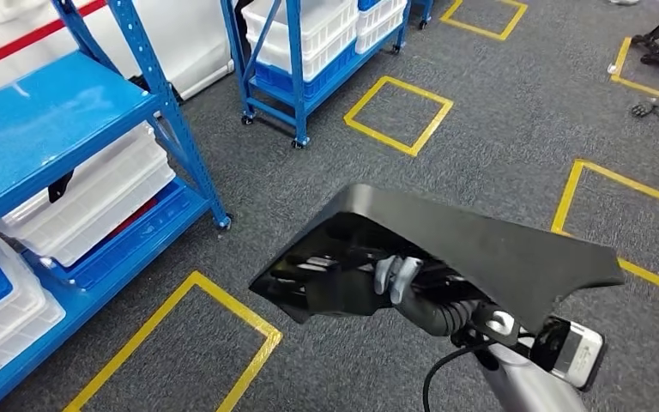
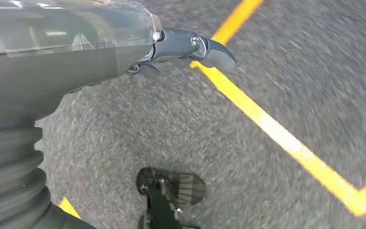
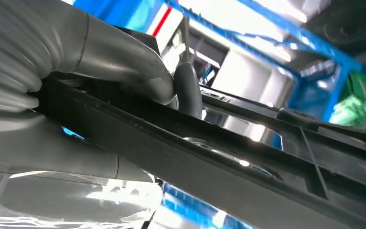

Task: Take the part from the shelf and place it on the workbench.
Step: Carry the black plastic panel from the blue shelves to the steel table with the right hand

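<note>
While white bins fill shelves, right hand grips part.

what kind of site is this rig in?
Likely a warehouse or factory parts store: blue steel shelving stacked with white plastic bins, and yellow taped floor boxes on grey carpet. The right robot hand carries a black part.

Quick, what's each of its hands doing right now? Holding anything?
Right hand: holding the black part by its edge, carried above the floor.
Left hand: holding nothing, hanging over the grey floor; open or closed cannot be told.
</note>
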